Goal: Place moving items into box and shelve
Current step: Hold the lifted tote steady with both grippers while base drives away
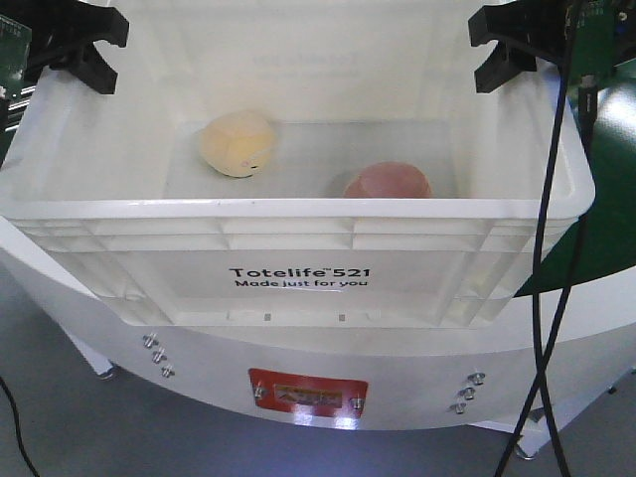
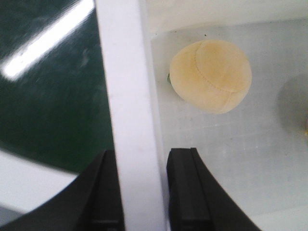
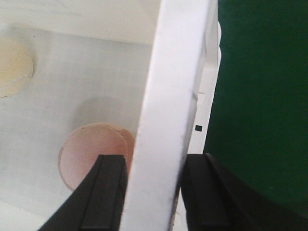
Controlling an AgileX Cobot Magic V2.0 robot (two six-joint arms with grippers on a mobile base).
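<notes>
Left wrist-mounted view: left claw [image 2: 144, 156] clamps box wall [image 2: 126, 96], yellow plush [image 2: 211, 77] beyond

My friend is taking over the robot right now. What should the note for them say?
Left hand: closed on the left wall of the white box.
Right hand: closed on the box's right wall.
Items: the cream plush item and the pink round item lie on the box floor, apart from each other.
Done: both items are in, and both hands look to have a hold.
Left: shelve the box.
</notes>
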